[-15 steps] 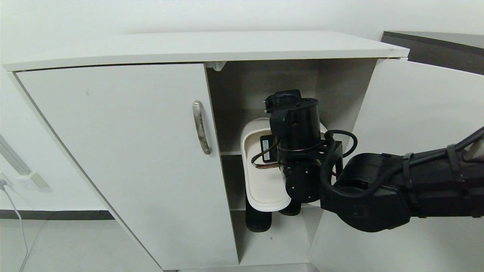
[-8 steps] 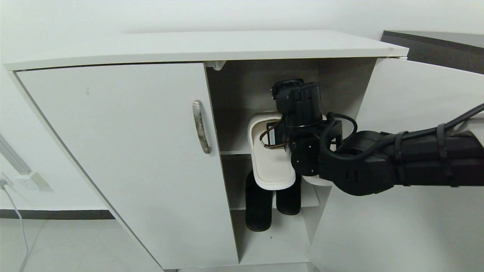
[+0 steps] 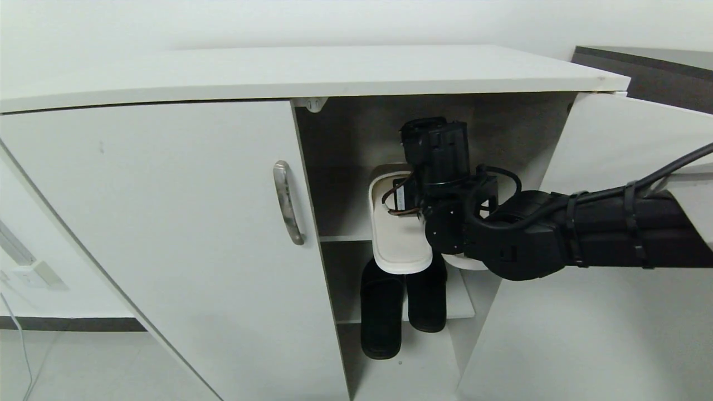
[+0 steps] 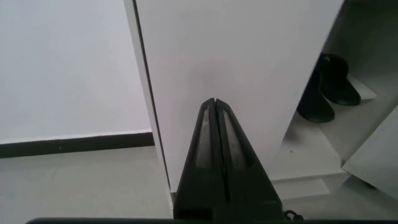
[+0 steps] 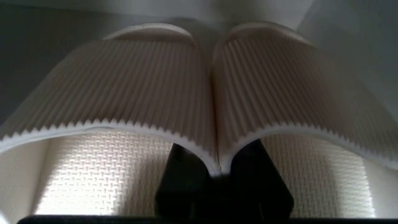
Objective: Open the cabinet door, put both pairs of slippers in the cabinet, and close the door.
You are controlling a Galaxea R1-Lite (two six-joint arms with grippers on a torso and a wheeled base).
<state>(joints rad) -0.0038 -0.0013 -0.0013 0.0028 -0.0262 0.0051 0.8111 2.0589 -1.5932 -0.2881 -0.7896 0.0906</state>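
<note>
A pair of white slippers (image 3: 398, 245) lies side by side at the upper shelf (image 3: 340, 236) of the cabinet, heels sticking out past its front edge. My right gripper (image 3: 437, 161) reaches into the cabinet over them. In the right wrist view this gripper (image 5: 217, 168) is shut on the touching inner strap edges of the white slippers (image 5: 155, 93). A pair of black slippers (image 3: 384, 312) rests on the shelf below, heels hanging out. My left gripper (image 4: 215, 118) is shut and empty in front of the closed left door (image 4: 236, 56), with the black slippers (image 4: 326, 93) off to its side.
The cabinet's right door (image 3: 613, 167) stands swung open beside my right arm. The left door (image 3: 167, 234) is closed, with a metal handle (image 3: 287, 203). A bottom shelf (image 3: 401, 367) lies under the black slippers. Grey floor (image 4: 81, 186) and a white wall surround the cabinet.
My right arm has pushed the white slippers up and deeper into the cabinet, uncovering the black pair below. The head camera has shifted slightly.
</note>
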